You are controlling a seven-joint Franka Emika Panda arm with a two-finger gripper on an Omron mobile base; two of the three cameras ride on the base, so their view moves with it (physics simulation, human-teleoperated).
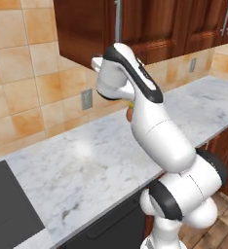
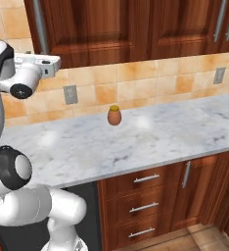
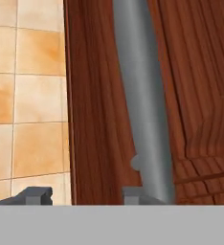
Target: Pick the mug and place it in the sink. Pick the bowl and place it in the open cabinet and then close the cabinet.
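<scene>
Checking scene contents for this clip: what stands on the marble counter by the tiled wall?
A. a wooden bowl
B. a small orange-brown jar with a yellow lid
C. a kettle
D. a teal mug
B: the right base view shows a small orange-brown jar with a yellow lid standing upright on the marble counter near the tiled wall.

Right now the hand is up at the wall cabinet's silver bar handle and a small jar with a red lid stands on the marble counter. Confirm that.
Wrong in one point: the jar has a yellow lid, not red, as the right base view shows. The rest holds: the gripper is up at the cabinet's silver bar handle, and the jar stands on the marble counter.
</scene>
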